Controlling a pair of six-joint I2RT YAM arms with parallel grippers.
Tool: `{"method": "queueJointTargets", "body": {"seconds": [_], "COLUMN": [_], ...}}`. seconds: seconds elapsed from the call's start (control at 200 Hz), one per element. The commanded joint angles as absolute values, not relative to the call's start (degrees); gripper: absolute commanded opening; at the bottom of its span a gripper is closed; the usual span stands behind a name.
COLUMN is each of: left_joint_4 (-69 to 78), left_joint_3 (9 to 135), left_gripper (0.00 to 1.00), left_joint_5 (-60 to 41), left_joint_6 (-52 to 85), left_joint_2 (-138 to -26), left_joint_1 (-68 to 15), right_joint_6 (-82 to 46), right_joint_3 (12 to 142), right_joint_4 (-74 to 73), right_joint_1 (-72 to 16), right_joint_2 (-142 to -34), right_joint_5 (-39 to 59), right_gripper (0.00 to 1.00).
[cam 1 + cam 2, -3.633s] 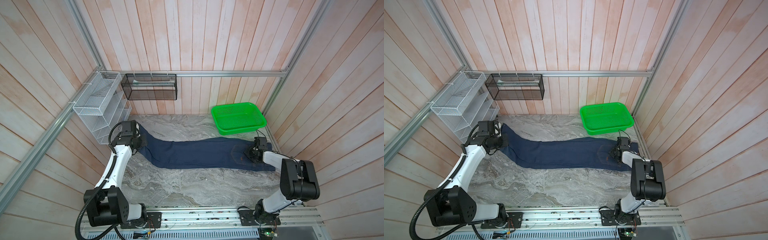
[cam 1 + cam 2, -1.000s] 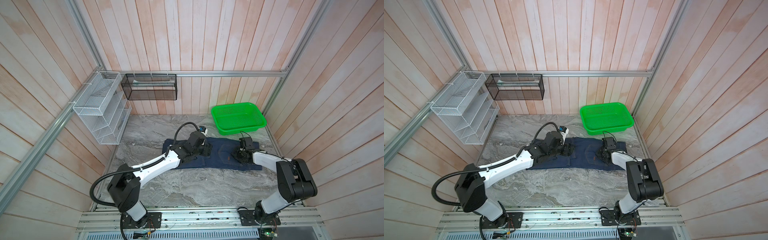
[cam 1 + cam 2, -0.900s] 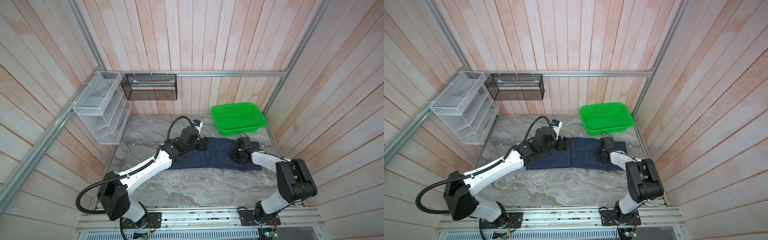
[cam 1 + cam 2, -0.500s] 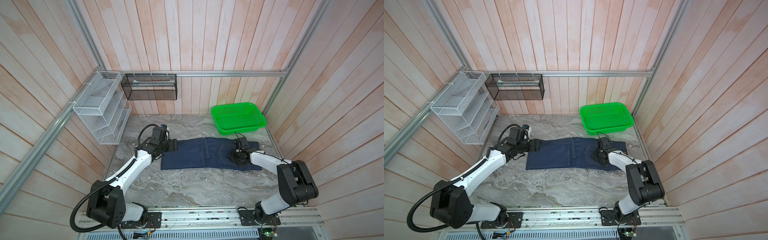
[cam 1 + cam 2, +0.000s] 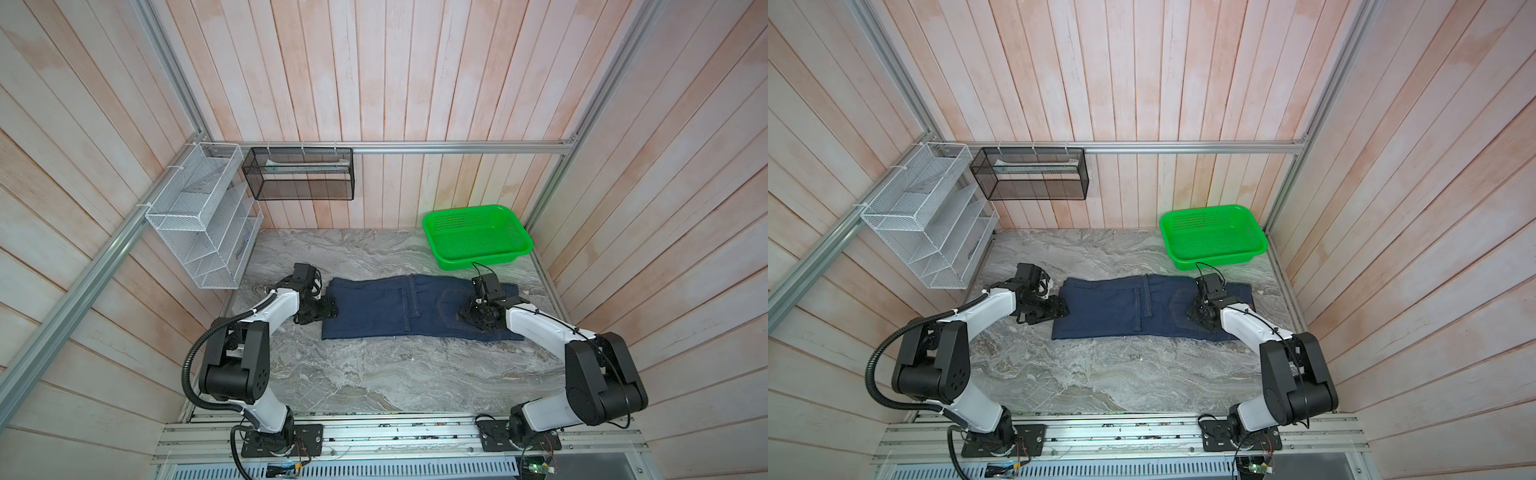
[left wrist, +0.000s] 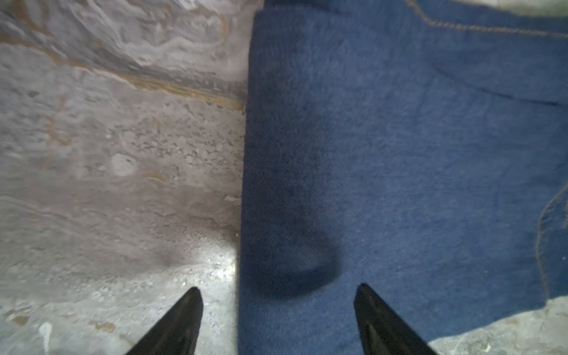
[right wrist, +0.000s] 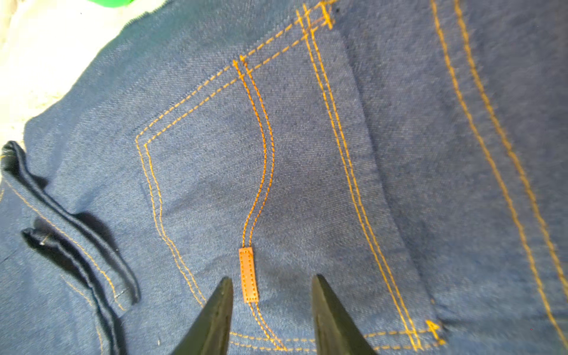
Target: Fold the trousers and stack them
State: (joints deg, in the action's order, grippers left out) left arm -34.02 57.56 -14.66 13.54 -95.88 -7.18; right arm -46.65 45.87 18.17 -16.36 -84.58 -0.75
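Note:
The trousers (image 5: 374, 307), dark navy jeans with tan stitching, lie folded in half across the marble table (image 5: 374, 382) in both top views (image 5: 1108, 311). My left gripper (image 5: 328, 311) is low at their left folded edge. In the left wrist view it (image 6: 278, 289) is open and holds nothing, one finger over marble and one over denim (image 6: 399, 153). My right gripper (image 5: 469, 313) rests on the waist end. In the right wrist view it (image 7: 273, 278) is open over the back pocket (image 7: 246, 184), on either side of a small orange tab (image 7: 247, 273).
A green plastic basket (image 5: 478, 237) stands at the back right, just behind the waist end. A white wire rack (image 5: 199, 232) and a black mesh basket (image 5: 299, 174) hang on the left and back walls. The arm bases sit on a metal rail (image 5: 395, 436) along the front.
My left arm has drawn back leftward from the middle of the folded trousers to their left fold edge. The trousers now lie flat in half. The right gripper has moved leftward.

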Motion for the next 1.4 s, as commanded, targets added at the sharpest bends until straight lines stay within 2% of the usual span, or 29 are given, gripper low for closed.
{"method": "queueJointTargets", "body": {"seconds": [0.0, 0.245, 0.635, 0.855, 0.965, 1.13, 1.325, 1.395], "left_joint_4": [-34.67, -33.75, -32.42, -32.43, -32.34, -32.23, -35.02, -36.87], "left_joint_3": [58.56, 59.12, 60.11, 60.48, 60.55, 60.63, 60.59, 60.98], "left_gripper": [0.79, 0.84, 0.80, 0.56, 0.53, 0.27, 0.00, 0.00], "left_joint_5": [-16.50, -17.52, -21.14, -21.98, -20.99, -21.17, -14.53, -10.23], "left_joint_6": [13.10, 13.52, 13.52, 13.53, 13.73, 13.82, 12.93, 12.48], "left_joint_2": [-97.61, -99.28, -102.47, -102.51, -101.36, -100.41, -96.67, -94.63], "left_joint_1": [-6.96, -7.03, -6.94, -6.88, -6.77, -6.64, -6.56, -6.42], "right_joint_6": [-45.72, -44.65, -41.68, -40.39, -40.09, -38.88, -37.41, -37.13], "right_joint_3": [44.92, 43.86, 43.07, 42.89, 42.08, 39.86, 39.56, 39.62], "right_joint_4": [20.65, 21.00, 22.23, 22.66, 22.08, 20.00, 20.21, 20.46], "right_joint_1": [-15.94, -13.35, -5.56, -2.64, -1.05, 3.68, 6.58, 7.25], "right_joint_2": [-83.19, -81.33, -77.90, -77.08, -76.99, -77.51, -76.96, -76.26], "right_joint_5": [-2.28, -1.98, -0.79, -0.13, -0.06, 1.68, 2.29, 2.08], "right_gripper": [0.43, 0.43, 0.43, 0.43, 0.43, 0.44, 0.54, 0.57]}}
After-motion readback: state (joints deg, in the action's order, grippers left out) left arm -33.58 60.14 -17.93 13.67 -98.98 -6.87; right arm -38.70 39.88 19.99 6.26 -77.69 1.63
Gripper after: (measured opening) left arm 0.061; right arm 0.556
